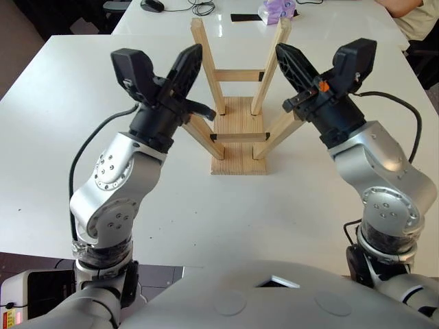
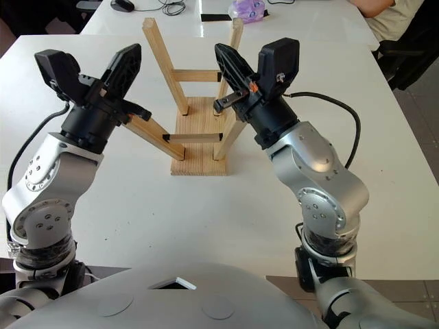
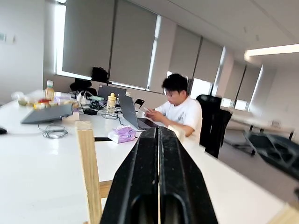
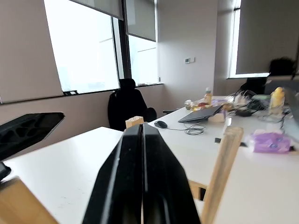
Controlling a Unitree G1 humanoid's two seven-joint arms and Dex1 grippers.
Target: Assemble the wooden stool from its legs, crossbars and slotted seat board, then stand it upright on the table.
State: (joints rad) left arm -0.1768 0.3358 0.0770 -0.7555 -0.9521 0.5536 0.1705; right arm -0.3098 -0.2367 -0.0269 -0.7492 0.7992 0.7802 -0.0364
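One purple packet (image 1: 277, 10), mouse (image 1: 151, 5), cables (image 1: 202, 8) beyond stool (image 1: 237, 155).

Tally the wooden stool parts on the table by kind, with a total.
Legs: 4
Crossbars: 2
Seat board: 1
Total: 7

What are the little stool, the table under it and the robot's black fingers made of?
Stool: pale, bare-looking wood, with grain lines showing on its seat board; probably unvarnished softwood. Table: smooth white top with a slight sheen, perhaps laminate; the core is hidden. Left gripper and right gripper: matte black and moulded-looking, likely plastic.
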